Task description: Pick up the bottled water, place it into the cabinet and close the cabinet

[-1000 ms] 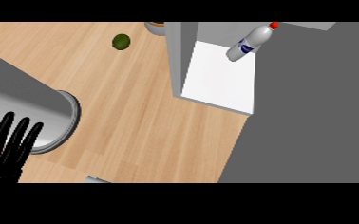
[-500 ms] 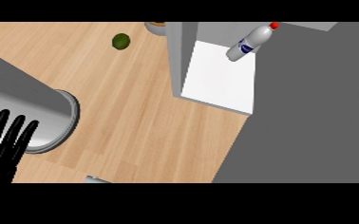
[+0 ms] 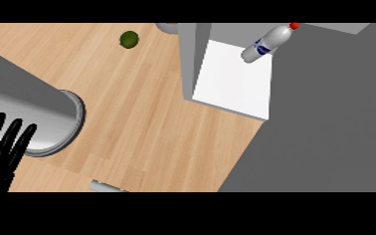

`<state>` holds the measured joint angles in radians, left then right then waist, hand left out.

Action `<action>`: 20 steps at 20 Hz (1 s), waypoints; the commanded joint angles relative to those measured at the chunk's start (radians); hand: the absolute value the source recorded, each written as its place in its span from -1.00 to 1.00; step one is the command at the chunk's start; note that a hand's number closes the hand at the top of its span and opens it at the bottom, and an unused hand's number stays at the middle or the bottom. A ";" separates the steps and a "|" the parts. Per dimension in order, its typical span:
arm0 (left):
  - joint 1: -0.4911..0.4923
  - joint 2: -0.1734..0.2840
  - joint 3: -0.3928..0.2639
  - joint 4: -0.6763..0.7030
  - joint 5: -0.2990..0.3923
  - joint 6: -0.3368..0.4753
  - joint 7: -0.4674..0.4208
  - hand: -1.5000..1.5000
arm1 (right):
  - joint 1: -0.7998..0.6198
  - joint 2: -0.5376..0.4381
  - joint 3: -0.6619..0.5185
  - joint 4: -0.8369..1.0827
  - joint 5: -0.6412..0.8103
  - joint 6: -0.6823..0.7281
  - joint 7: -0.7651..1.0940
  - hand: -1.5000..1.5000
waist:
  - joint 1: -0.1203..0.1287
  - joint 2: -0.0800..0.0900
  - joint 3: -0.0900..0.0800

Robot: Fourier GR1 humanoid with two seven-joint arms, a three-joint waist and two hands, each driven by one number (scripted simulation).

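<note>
The water bottle [image 3: 266, 43], clear with a blue label and a red cap, lies tilted at the upper right, over the far corner of the cabinet's white floor [image 3: 231, 82]. The cabinet's grey side wall [image 3: 188, 57] stands to the left of that floor. My left hand [image 3: 12, 147] shows at the lower left edge, fingers straight and pointing up, holding nothing and far from the bottle. My right hand shows in no view.
A large grey metal pot [image 3: 40, 114] lies on the wooden counter [image 3: 140, 114] beside my left hand. A small green fruit [image 3: 129, 39] sits at the back. A grey object [image 3: 106, 186] peeks in at the bottom edge. Plain grey surface [image 3: 323, 129] fills the right.
My left hand has shifted a little further toward the left edge. The bottle looks unchanged, but the cabinet's grey door at the right has swung a little toward closed.
</note>
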<state>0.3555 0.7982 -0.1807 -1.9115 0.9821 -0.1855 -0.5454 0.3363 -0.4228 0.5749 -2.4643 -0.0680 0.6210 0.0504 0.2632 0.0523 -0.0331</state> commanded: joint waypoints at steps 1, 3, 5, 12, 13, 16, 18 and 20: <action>-0.013 0.006 0.009 -0.001 0.003 -0.012 -0.001 -1.00 | -0.019 0.044 0.131 0.062 -0.075 -0.002 0.075 1.00 | 0.027 0.023 0.005; -0.011 0.008 0.012 -0.005 0.007 -0.019 -0.001 -1.00 | -0.016 0.052 0.118 0.072 -0.098 -0.012 0.073 1.00 | 0.036 0.026 0.006; -0.008 0.009 0.009 0.001 0.004 -0.020 0.000 -1.00 | -0.014 0.064 0.104 0.078 -0.112 -0.025 0.075 1.00 | 0.031 0.028 0.006; -0.014 0.012 0.022 0.011 0.020 -0.033 0.003 -1.00 | -0.084 0.074 0.003 0.088 -0.070 -0.051 0.114 1.00 | 0.010 0.018 0.007; -0.011 0.019 0.023 0.026 0.019 -0.033 0.011 -1.00 | -0.095 0.075 0.004 0.096 -0.060 -0.046 0.117 1.00 | 0.007 0.019 0.006; -0.014 0.011 0.025 0.022 0.019 -0.029 0.004 -1.00 | -0.138 0.061 -0.023 0.107 -0.044 -0.039 0.157 1.00 | 0.003 0.012 0.007; -0.019 0.024 0.036 0.030 0.020 -0.031 0.010 -1.00 | -0.176 0.064 -0.035 0.128 -0.037 -0.044 0.190 1.00 | 0.008 0.013 0.007; -0.029 0.012 0.031 0.040 0.028 -0.034 0.009 -1.00 | -0.223 0.084 -0.042 0.176 -0.037 -0.062 0.238 1.00 | -0.007 0.017 0.007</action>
<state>0.3369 0.8146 -0.1491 -1.8807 1.0027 -0.2179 -0.5400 0.1905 -0.3770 0.5361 -2.3628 -0.1300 0.6112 0.1910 0.2673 0.0660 -0.0275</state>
